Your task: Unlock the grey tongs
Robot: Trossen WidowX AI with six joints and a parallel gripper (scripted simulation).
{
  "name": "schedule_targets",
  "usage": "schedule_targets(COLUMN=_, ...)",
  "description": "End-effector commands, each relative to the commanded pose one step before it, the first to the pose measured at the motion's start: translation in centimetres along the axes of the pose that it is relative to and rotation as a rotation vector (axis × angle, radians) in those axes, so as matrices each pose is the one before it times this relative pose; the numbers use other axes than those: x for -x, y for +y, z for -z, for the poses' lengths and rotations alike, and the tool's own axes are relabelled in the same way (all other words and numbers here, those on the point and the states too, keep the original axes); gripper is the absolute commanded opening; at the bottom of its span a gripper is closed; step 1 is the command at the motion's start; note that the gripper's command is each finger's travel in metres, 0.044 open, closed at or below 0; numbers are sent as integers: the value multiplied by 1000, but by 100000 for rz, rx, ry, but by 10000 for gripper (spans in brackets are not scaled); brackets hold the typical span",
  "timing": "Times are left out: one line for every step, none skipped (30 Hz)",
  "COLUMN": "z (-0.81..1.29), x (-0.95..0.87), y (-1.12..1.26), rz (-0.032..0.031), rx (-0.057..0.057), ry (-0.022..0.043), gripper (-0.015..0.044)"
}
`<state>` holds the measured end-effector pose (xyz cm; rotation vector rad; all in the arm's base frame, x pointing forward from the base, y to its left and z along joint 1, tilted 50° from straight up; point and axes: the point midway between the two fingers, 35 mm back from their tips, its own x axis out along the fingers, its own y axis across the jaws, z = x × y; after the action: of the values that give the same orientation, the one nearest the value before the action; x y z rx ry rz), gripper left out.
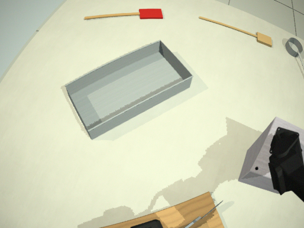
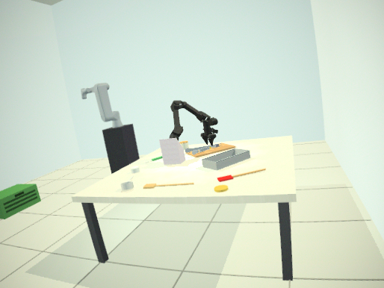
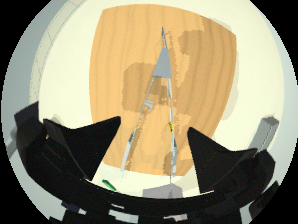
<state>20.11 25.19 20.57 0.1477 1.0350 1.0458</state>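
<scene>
The grey tongs (image 3: 160,68) (image 1: 208,211) lie spread in an open V on the wooden board (image 3: 113,50) (image 1: 189,210) (image 2: 225,146), hinge pointing away from me in the wrist view. My gripper (image 3: 154,125) (image 2: 209,141) is open just above the board. Its two fingers stand wide on either side of the tongs' arms, with a gap between each finger and the tongs. The grey roasting tin (image 1: 142,110) (image 2: 224,159) stands empty in the middle of the table. In the top view only the tongs' far end and a corner of the board show at the bottom edge.
A red spatula (image 1: 151,13) and a wooden spatula (image 1: 263,38) lie beyond the tin, and a grey ring (image 1: 294,45) at the far right. A grey block (image 1: 257,159) (image 2: 172,151) stands by the arm's base. A yellow disc (image 2: 220,189) lies near the table's front edge.
</scene>
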Motion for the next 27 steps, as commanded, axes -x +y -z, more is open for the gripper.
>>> schedule_targets(z=-862, x=413, y=129, rz=33, rx=145, ry=38, gripper=440)
schedule_targets(z=-572, x=283, y=60, rz=97, rx=41, ry=57, gripper=440)
schedule_targets(z=-675, x=345, y=66, rz=110, rx=46, ry=64, gripper=440)
schedule_targets(z=-761, x=403, y=67, rz=119, rx=47, ry=69, gripper=440)
schedule_targets(z=-841, x=460, y=-1, rz=312, rx=131, ry=-121, gripper=440)
schedule_targets(z=-813, x=466, y=36, rz=145, rx=-84, ry=-11, gripper=440)
schedule_targets(z=-767, x=460, y=43, rz=92, rx=34, ry=73, gripper=440)
schedule_targets(z=-745, x=466, y=33, rz=83, rx=27, ry=66, gripper=440)
schedule_targets(z=-722, x=471, y=24, rz=73, rx=21, ry=59, gripper=440)
schedule_targets(z=-699, x=476, y=14, rz=64, rx=14, ry=51, gripper=440)
schedule_targets(z=-675, x=480, y=5, rz=55, rx=8, ry=43, gripper=440)
schedule_targets(z=-651, x=483, y=-4, rz=46, rx=1, ry=34, gripper=440)
schedule_targets(z=-627, x=486, y=-12, rz=37, rx=-5, ry=26, gripper=440)
schedule_targets(z=-602, x=488, y=-20, rz=28, rx=-11, ry=17, gripper=440)
schedule_targets(z=-576, x=489, y=-28, rz=19, rx=-17, ry=8, gripper=440)
schedule_targets(z=-551, x=489, y=-35, rz=11, rx=-23, ry=-2, gripper=440)
schedule_targets(z=-525, x=489, y=-42, rz=3, rx=-29, ry=-11, gripper=440)
schedule_targets(z=-498, x=489, y=-49, rz=-5, rx=-35, ry=-21, gripper=440)
schedule_targets(z=-472, x=487, y=-56, rz=-13, rx=-41, ry=-32, gripper=440)
schedule_targets(z=-449, x=490, y=-81, rz=42, rx=-149, ry=-53, gripper=440)
schedule_targets(z=-418, x=482, y=-63, rz=-43, rx=-28, ry=-50, gripper=440)
schedule_targets(z=-391, x=478, y=-69, rz=-50, rx=-34, ry=-61, gripper=440)
schedule_targets(z=-363, x=474, y=-74, rz=-57, rx=-39, ry=-73, gripper=440)
schedule_targets(z=-273, x=378, y=-63, rz=-51, rx=-35, ry=-67, gripper=440)
schedule_targets(z=-157, x=227, y=-40, rz=-33, rx=-23, ry=-44, gripper=440)
schedule_targets(z=-51, x=76, y=-13, rz=-11, rx=-8, ry=-15, gripper=440)
schedule_targets(z=0, x=0, y=0, rz=0, rx=0, ry=0, gripper=440)
